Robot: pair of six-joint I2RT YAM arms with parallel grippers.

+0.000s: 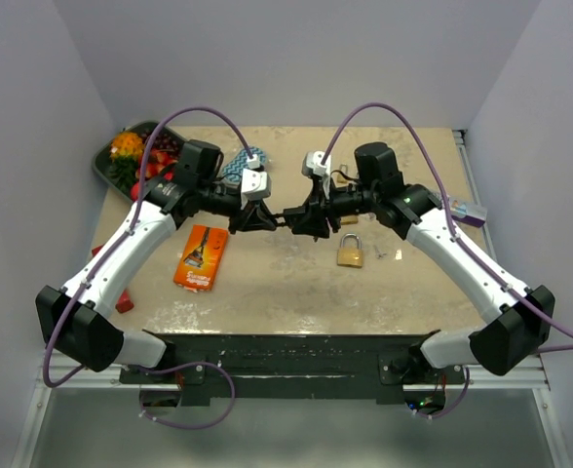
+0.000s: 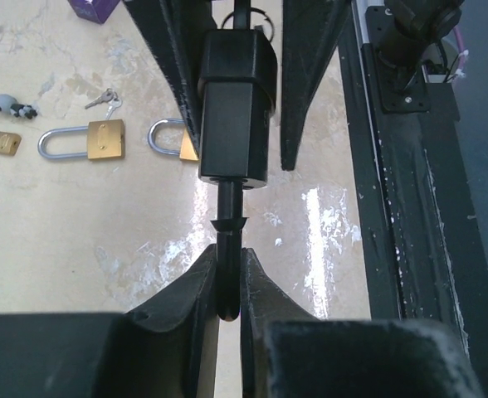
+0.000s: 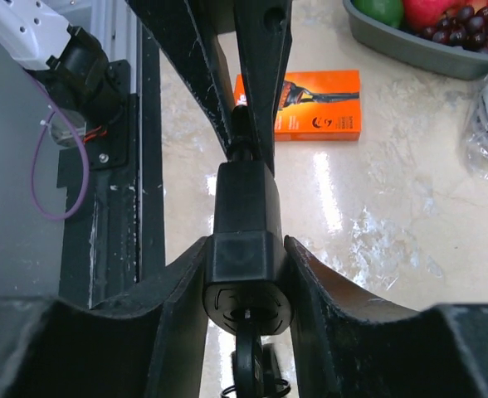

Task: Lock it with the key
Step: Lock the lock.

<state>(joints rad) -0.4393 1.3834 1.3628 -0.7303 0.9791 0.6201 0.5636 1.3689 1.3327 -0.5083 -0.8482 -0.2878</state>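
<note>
- a robot lab test cell: plain walls (image 1: 286,58) box in a marble-look table (image 1: 286,288)
- white robot arms (image 1: 140,229) bolted to a black rail (image 1: 277,351)
- props: brass padlock (image 1: 351,252), razor box (image 1: 201,257), fruit tray (image 1: 99,164)

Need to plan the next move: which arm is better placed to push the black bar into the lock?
Left, probably. The left gripper has its jaws shut on the thin black bar, in line with the black lock, so it can push straight in. The right gripper is opening around the lock.

No wording can be read anywhere. The orange razor box (image 3: 300,104) on the counter (image 3: 393,224) shows a razor picture and small dark print, too blurred to read.
</note>
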